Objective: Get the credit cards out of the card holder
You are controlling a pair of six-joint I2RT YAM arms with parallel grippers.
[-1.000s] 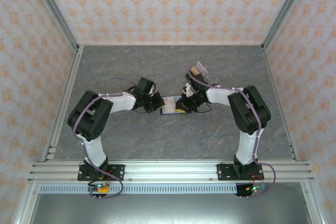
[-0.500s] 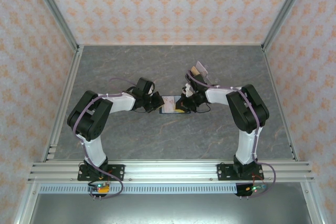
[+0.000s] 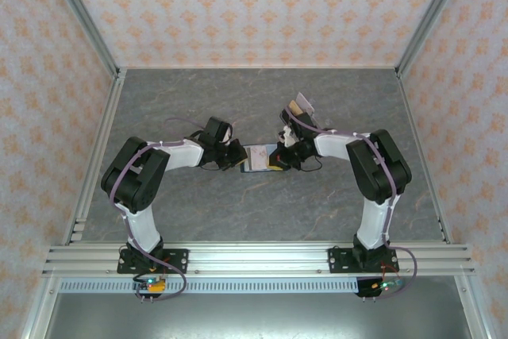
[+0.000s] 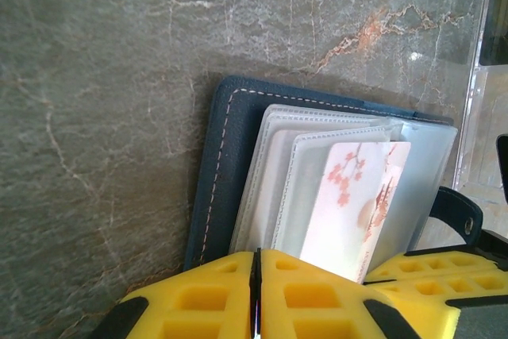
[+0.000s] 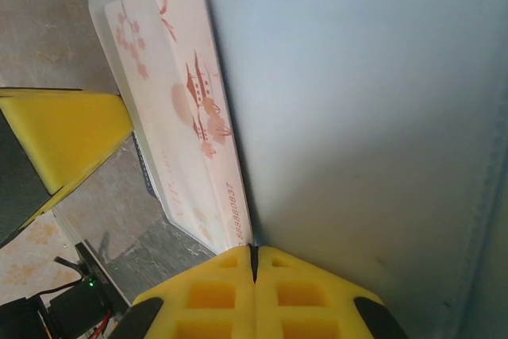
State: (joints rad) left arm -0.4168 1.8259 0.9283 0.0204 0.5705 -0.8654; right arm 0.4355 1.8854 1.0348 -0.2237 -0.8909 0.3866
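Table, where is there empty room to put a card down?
Bare table lies between the back wall and the arms, left of the small pile of cards, and again between the card holder and the front rail. The middle is crowded: the left gripper and right gripper flank the holder.

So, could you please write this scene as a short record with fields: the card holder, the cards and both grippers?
card holder: open, lying on the table between the two grippers
printed card: pale with a pink blossom print, among the clear sleeves
left gripper: shut, at the card holder's edge
right gripper: shut, seemingly on the printed card's corner
loose cards: on the table beyond the right gripper, apart from the card holder
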